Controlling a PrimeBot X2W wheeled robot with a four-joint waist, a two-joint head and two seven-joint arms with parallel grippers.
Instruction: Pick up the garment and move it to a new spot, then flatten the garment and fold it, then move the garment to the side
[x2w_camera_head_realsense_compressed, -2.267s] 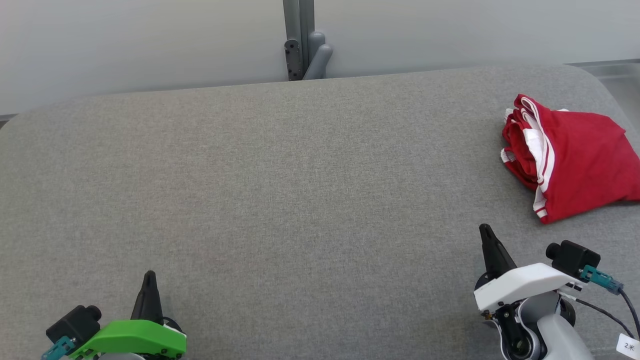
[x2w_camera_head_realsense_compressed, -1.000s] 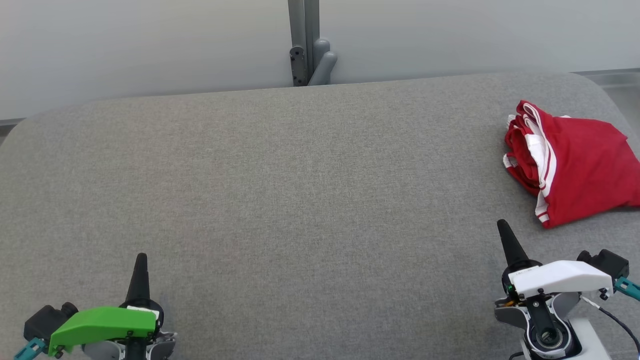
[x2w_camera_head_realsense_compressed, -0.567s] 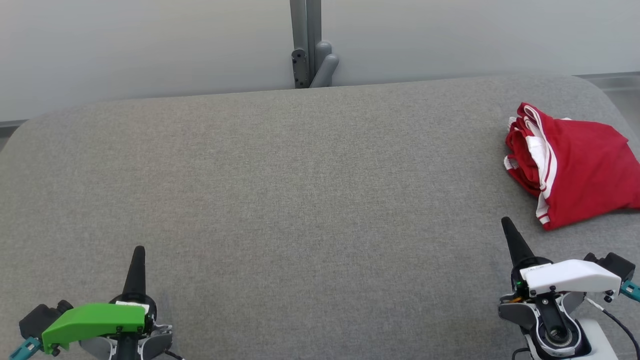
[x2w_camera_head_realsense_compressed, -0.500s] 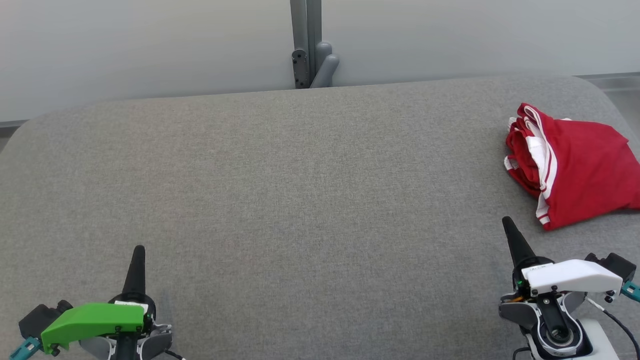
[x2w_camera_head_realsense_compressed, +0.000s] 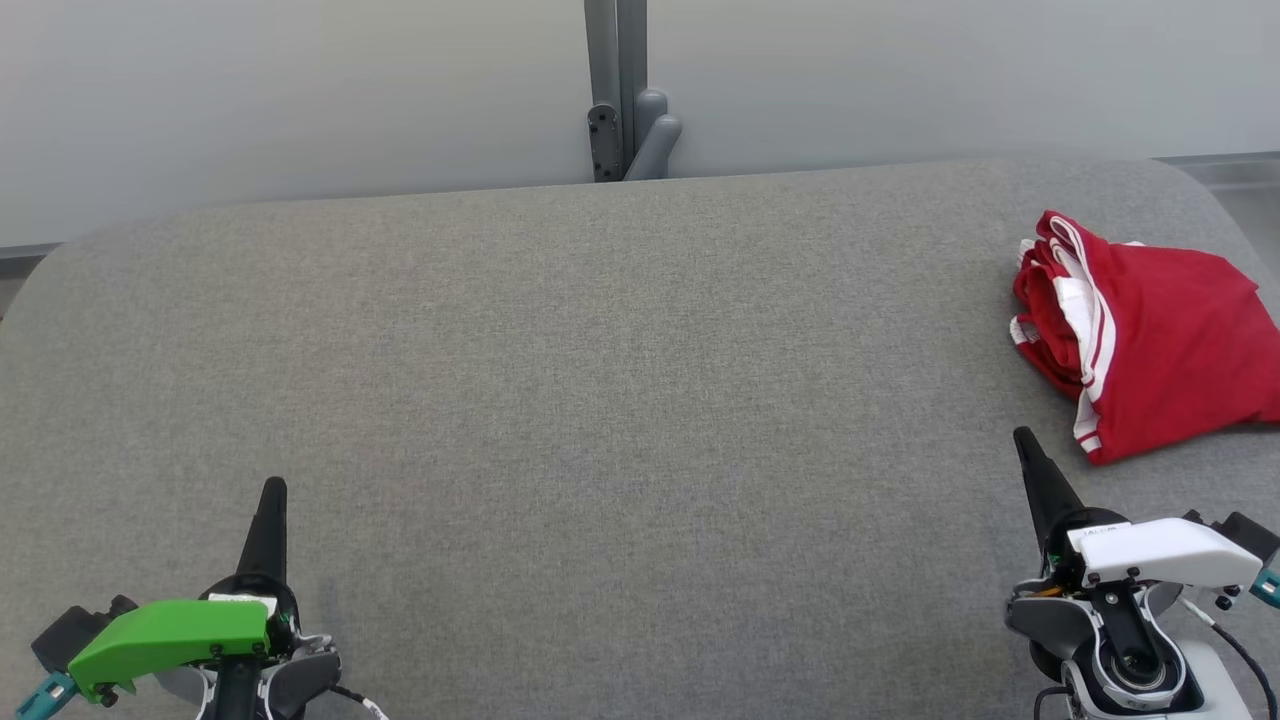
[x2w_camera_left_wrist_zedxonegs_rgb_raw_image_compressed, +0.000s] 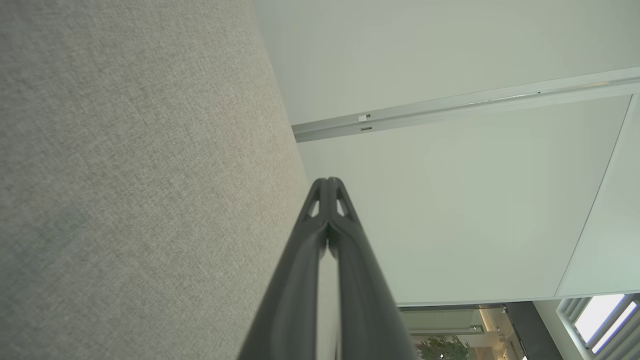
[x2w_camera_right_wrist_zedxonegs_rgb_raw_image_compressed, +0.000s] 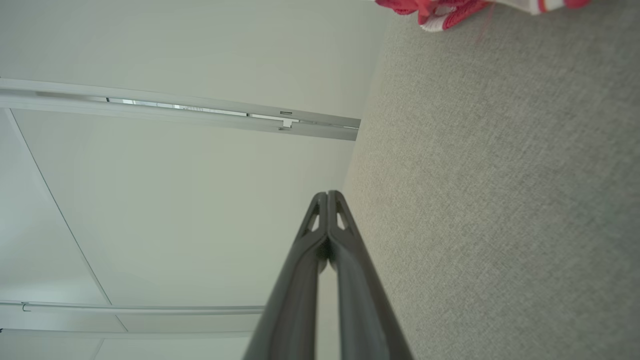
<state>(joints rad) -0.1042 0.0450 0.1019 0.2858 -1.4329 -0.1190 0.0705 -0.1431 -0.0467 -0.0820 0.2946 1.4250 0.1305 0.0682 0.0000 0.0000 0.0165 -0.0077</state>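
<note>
Head view: grey fabric surface (x2w_camera_head_realsense_compressed: 600, 400) (garment (x2w_camera_head_realsense_compressed: 1165, 350) at right), pale wall (x2w_camera_head_realsense_compressed: 300, 90).

Near left: left gripper (x2w_camera_head_realsense_compressed: 272, 490), fingers pressed together tip to tip, pointing far, nothing held; green wrist cover (x2w_camera_head_realsense_compressed: 170, 630) just behind. Near right: right gripper (x2w_camera_head_realsense_compressed: 1026, 442), fingers likewise closed, tips leaning slightly left, nothing held; white wrist cover (x2w_camera_head_realsense_compressed: 1160, 551) just behind.

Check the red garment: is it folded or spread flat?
Folded, roughly: the red garment lies as a compact bundle on the gray surface, white-striped edges stacked in layers.
</note>
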